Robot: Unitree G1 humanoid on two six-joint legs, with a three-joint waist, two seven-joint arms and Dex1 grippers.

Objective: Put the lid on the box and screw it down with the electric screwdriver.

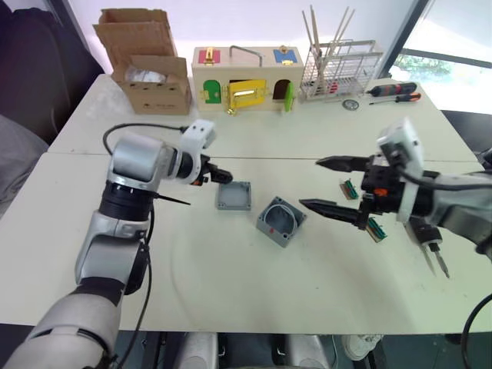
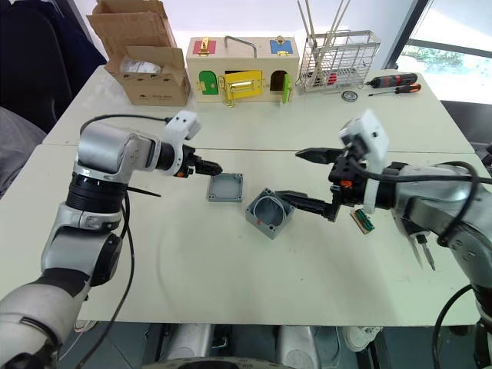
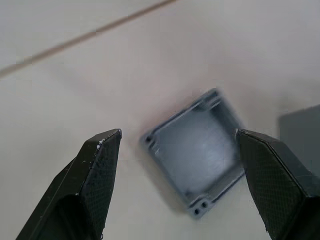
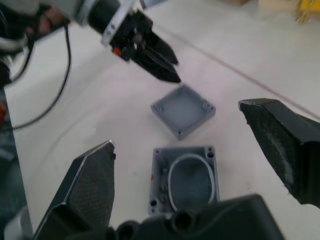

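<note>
The lid lies flat on the white table, hollow side up. Just right of it the box rests tilted, its opening up and a white wire loop inside. My left gripper hovers at the lid's far-left corner, open, its fingers either side of the lid. On the box's right is my right gripper, wide open and empty, pointing at the box and the lid. A black tapered tool with a metal bit, apparently the electric screwdriver, pokes out from under my right forearm.
Along the table's far edge stand a cardboard box, a wooden latch box and a wire rack. Two slim hand screwdrivers lie right of the rack. Small green connector pieces lie near my right gripper.
</note>
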